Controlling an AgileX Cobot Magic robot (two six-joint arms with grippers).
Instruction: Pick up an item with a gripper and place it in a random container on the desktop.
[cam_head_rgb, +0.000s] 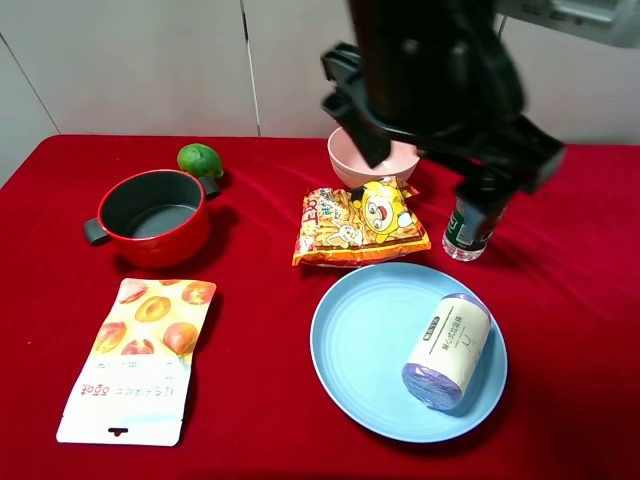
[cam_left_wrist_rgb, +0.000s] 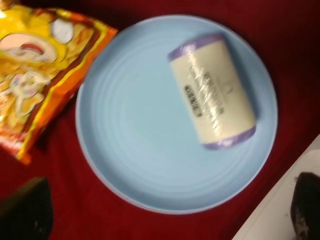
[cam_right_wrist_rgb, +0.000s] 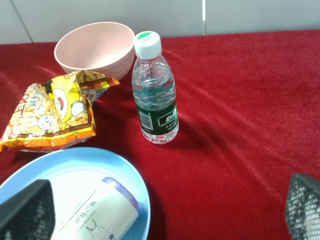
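The roll of pale purple bags in its cream label (cam_head_rgb: 449, 350) lies on its side in the right half of the light blue plate (cam_head_rgb: 360, 340). Nothing grips it. A bulky dark arm (cam_head_rgb: 430, 90) hangs high over the pink bowl and the bottle, well above the plate. The left wrist view looks straight down on the roll (cam_left_wrist_rgb: 212, 95) and plate (cam_left_wrist_rgb: 130, 150). The left gripper (cam_left_wrist_rgb: 165, 215) is open and empty, with its fingertips (cam_left_wrist_rgb: 25, 212) wide apart. The right gripper (cam_right_wrist_rgb: 165, 210) is open and empty high above the table.
A chip bag (cam_head_rgb: 358, 224) touches the plate's far rim. Behind it are a pink bowl (cam_head_rgb: 372, 158) and a water bottle (cam_head_rgb: 470, 225). A red pot (cam_head_rgb: 155, 215), a green fruit (cam_head_rgb: 199, 159) and a peach snack pouch (cam_head_rgb: 140, 355) lie on the left.
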